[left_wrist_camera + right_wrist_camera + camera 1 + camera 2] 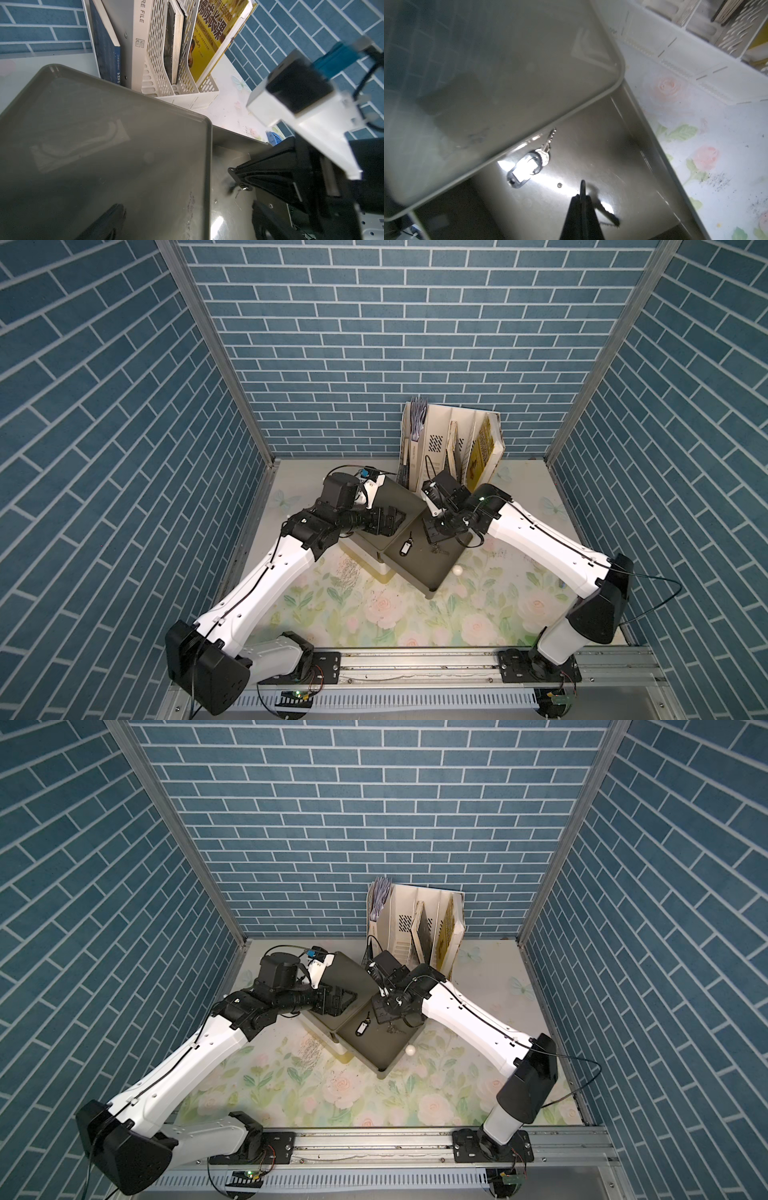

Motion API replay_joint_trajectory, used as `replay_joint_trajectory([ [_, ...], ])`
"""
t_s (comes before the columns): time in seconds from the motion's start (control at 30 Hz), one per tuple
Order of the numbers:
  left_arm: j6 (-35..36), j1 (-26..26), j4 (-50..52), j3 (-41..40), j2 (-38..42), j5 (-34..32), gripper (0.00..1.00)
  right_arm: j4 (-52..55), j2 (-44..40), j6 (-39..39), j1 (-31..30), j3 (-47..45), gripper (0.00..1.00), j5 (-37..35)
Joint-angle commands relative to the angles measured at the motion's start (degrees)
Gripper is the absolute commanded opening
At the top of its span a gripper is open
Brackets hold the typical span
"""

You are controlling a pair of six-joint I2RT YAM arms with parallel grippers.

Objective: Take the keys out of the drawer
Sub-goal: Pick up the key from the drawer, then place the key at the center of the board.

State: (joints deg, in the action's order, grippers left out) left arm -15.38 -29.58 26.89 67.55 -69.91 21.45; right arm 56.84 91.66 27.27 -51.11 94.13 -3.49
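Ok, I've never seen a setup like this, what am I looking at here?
Two white robot arms reach over a flowery table. Two pictures look down from overhead; two come from cameras on the arms' wrists. A grey drawer stands pulled out of its cabinet, near a rack of books. The left tool is over the cabinet top. The right tool is closed inside the drawer, seemingly pinching one bunch of keys; another bunch with a black tag lies loose.

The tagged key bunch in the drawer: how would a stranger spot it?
Find the grey drawer unit in front of the white file rack; its drawer is pulled open. On the drawer floor lies the tagged bunch. Unlike the bare keys at the right gripper, it has a black fob with a white label.
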Motion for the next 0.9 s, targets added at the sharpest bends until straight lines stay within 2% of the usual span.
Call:
replay_joint_trajectory([
  [0.0,0.9,0.2,-3.3,0.2,2.1,3.2,1.00,-6.2,-5.7,2.1,0.2,0.2,0.00,-1.4],
  [0.2,1.1,0.2,-9.0,-2.5,5.4,5.9,1.00,-15.4,-13.0,3.4,2.1,-3.5,0.00,-1.4],
  [0.4,1.3,-0.4,-10.7,-2.3,6.2,7.0,1.00,-22.4,-21.1,5.7,7.4,-9.0,0.00,0.3],
  [0.63,1.1,-3.0,-10.8,-0.8,4.7,5.7,1.00,-20.6,-27.5,4.7,15.2,-12.5,0.00,1.0],
  [0.87,1.7,-6.5,-8.6,2.7,-0.1,3.9,1.00,-19.8,-32.1,3.7,22.6,-18.4,0.00,2.9],
])
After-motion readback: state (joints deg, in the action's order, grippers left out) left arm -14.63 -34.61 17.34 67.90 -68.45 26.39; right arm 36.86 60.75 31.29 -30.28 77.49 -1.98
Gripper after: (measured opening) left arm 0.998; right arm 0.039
